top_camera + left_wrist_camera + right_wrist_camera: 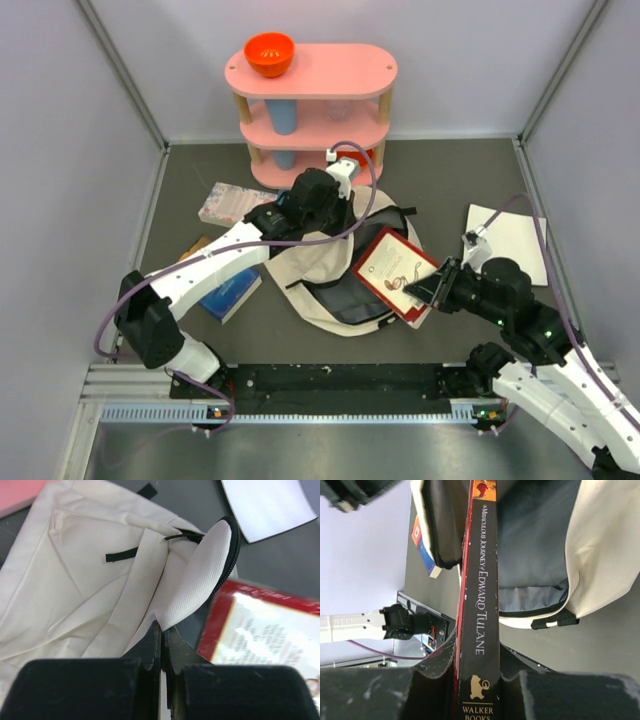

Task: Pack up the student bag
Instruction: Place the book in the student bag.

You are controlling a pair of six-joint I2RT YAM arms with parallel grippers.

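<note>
Student bag (300,272), soft cream canvas, flat book (395,270)

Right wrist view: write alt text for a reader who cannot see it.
The right pincer grips a red-edged book, spine reading The Miraculous Journey of Edward Tulane, before the open grey-lined student bag. A blue book lies beyond.

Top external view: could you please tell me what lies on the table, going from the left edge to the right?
blue book -> student bag -> red-bordered book, held over the bag's open mouth -> white sheet
</note>
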